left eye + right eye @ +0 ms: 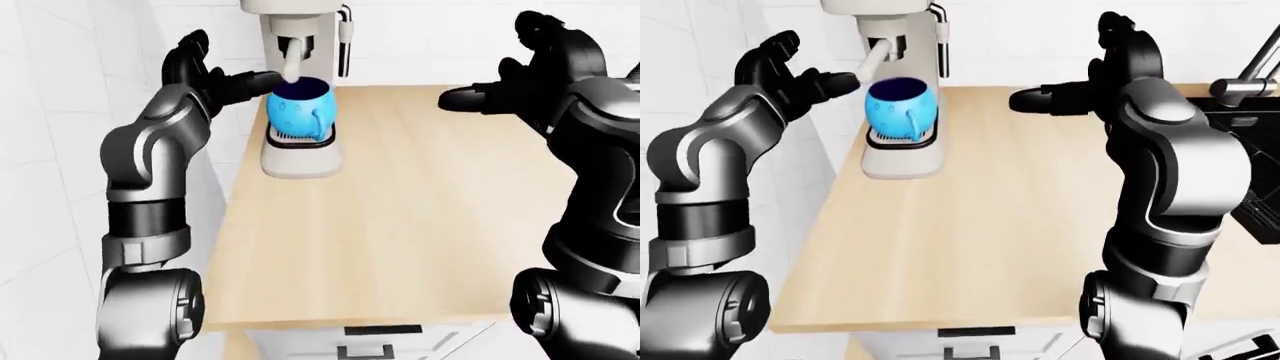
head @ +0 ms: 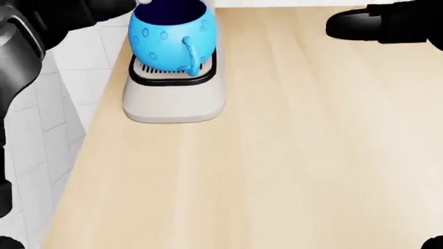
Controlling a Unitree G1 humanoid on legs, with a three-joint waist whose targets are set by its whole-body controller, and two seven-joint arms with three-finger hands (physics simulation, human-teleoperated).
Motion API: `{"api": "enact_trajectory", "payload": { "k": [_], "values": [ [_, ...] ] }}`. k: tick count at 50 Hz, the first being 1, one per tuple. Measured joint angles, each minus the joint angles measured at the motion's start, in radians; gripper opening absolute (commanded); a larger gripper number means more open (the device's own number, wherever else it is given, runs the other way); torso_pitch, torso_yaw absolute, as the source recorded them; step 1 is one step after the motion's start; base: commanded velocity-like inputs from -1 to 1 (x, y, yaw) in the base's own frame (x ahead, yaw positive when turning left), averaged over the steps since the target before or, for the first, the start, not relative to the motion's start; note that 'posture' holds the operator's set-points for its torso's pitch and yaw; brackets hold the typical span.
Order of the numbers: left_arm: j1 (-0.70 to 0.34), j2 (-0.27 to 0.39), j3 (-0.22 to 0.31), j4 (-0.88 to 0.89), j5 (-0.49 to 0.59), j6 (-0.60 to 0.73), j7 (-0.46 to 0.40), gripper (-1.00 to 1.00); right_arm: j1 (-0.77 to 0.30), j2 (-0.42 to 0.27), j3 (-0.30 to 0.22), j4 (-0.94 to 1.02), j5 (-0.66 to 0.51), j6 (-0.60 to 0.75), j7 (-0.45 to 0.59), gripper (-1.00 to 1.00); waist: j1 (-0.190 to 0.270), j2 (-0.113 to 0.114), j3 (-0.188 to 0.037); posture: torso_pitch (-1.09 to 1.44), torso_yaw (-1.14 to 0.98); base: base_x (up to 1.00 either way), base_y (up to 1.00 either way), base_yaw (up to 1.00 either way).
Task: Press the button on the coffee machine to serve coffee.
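A cream coffee machine (image 1: 296,30) stands at the left end of the wooden counter (image 1: 400,217), its top cut off by the view's edge, so no button shows. A blue mug (image 1: 300,110) sits on its drip tray (image 2: 173,78) under the spout (image 1: 292,60). My left hand (image 1: 235,79) is open, raised just left of the mug and spout, fingers pointing at the machine. My right hand (image 1: 480,96) is open, held above the counter well right of the machine.
White tiled wall (image 1: 60,112) runs along the counter's left side. A black sink with a metal tap (image 1: 1250,75) lies at the right edge of the right-eye view. White drawers with a black handle (image 1: 370,346) sit below the counter.
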Motion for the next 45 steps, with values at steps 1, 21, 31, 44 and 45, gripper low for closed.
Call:
{"api": "enact_trajectory", "payload": {
  "k": [1,21,31,44,45],
  "values": [
    [0.000,0.001,0.000,0.003,-0.001,0.011,0.000,1.00,-0.003,-0.001,0.001,0.002,0.001,0.005,0.000,1.00,-0.003,0.005,-0.003,0.00,0.00,0.44,0.00,0.00],
    [-0.023,0.022,0.024,-0.046,0.000,-0.033,-0.006,1.00,-0.017,0.008,0.000,-0.044,-0.014,-0.030,-0.010,1.00,0.034,0.017,-0.052,0.00,0.00,0.13,0.17,0.00],
    [-0.028,0.019,0.024,-0.059,0.003,-0.033,0.002,1.00,-0.019,0.002,0.001,-0.031,-0.005,-0.028,-0.005,1.00,0.048,-0.018,-0.048,0.00,0.00,0.16,0.17,0.00],
    [-0.033,0.023,0.030,-0.033,0.002,-0.014,0.012,1.00,-0.043,-0.004,0.017,0.003,-0.001,-0.021,0.001,1.00,0.026,-0.005,-0.038,0.00,0.00,0.00,0.00,0.00],
    [-0.034,0.024,0.030,-0.035,0.001,-0.018,0.013,1.00,-0.049,-0.005,0.019,0.006,-0.001,-0.022,0.002,1.00,0.025,-0.005,-0.039,0.00,0.00,0.00,0.00,0.00]
  ]
}}
